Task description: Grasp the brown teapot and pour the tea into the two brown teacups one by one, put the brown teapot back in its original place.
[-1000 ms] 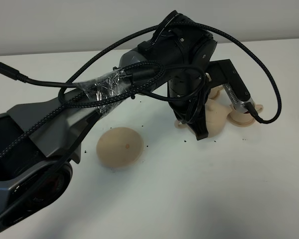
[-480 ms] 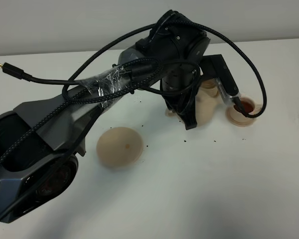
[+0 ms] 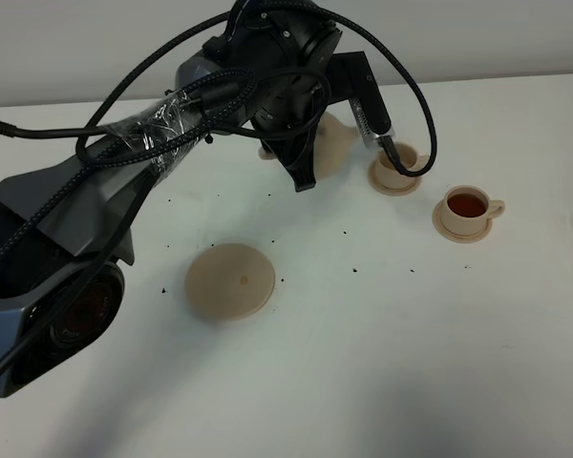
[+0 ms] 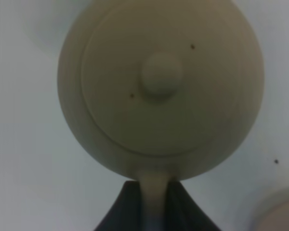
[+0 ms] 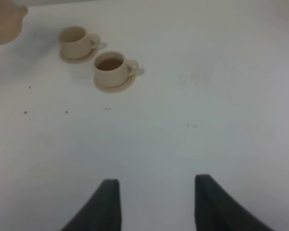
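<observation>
The brown teapot [image 3: 336, 143] hangs from my left gripper [image 3: 308, 174] at the back of the table, left of the cups. In the left wrist view the teapot [image 4: 161, 82] shows from above, and my left gripper [image 4: 154, 211] is shut on its loop handle. One brown teacup [image 3: 466, 206] on its saucer holds dark tea. The other teacup [image 3: 395, 168] stands just right of the teapot, partly behind a cable. Both also show in the right wrist view: the filled teacup [image 5: 111, 67] and the other teacup [image 5: 76, 41], whose inside looks pale. The flat round saucer disc [image 3: 230, 281] lies bare. My right gripper [image 5: 156, 202] is open and empty.
Thick black cables [image 3: 124, 143] loop over the left arm and down beside the nearer cup. Small dark specks [image 3: 354, 270] lie scattered on the white table [image 3: 382, 363]. An edge of the teapot [image 5: 5, 24] shows in the right wrist view.
My left arm has carried the teapot back and to the left, away from the filled cup. Both cups now show uncovered. The right gripper's earlier state is not shown.
</observation>
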Controlling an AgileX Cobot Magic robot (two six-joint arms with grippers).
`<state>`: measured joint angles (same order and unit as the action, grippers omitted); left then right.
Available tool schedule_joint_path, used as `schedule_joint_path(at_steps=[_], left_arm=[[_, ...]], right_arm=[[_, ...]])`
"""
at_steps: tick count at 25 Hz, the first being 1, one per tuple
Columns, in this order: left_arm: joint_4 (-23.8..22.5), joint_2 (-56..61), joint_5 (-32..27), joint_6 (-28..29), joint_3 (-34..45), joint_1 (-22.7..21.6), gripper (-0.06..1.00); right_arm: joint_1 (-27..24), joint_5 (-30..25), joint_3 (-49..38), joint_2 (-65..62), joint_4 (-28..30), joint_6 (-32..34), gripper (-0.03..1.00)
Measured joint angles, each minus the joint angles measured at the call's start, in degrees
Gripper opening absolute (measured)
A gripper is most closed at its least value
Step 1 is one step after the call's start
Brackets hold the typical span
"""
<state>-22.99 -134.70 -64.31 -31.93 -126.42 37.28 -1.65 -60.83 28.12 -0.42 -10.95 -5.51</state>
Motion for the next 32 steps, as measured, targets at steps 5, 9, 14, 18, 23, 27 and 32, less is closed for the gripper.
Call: schedule_joint_path(at_steps=[5,9,14,18,23,27,32], left_arm=[[-1.0,-2.0,6.5,-2.2,0.0,0.0,0.16],[-4.0,-4.0,9.2,-4.9,0.0,0.4,0.16],[-6.2,-4.7,12.8,-6.5,0.0,0.8,0.16],[-8.0,-5.0,14.1,-7.7,0.0,1.2,0.16],[-10.5,-5.4,16.0,-8.5,0.0,2.0,0.16],[-12.0,-5.9,17.6,-9.3,0.0,2.5,0.16],[-14.5,-6.5,17.9,-9.6,0.0,3.0,0.16]], right_arm=[[0.0,0.0,0.0,0.0,0.0,0.0,0.39],[0.0,0.0,0.0,0.0,0.0,0.0,0.39],[0.0,0.0,0.0,0.0,0.0,0.0,0.39],[0.0,0.0,0.0,0.0,0.0,0.0,0.39],[0.0,0.0,0.0,0.0,0.0,0.0,0.39],[0.0,0.0,0.0,0.0,0.0,0.0,0.39],[0.0,0.0,0.0,0.0,0.0,0.0,0.39]])
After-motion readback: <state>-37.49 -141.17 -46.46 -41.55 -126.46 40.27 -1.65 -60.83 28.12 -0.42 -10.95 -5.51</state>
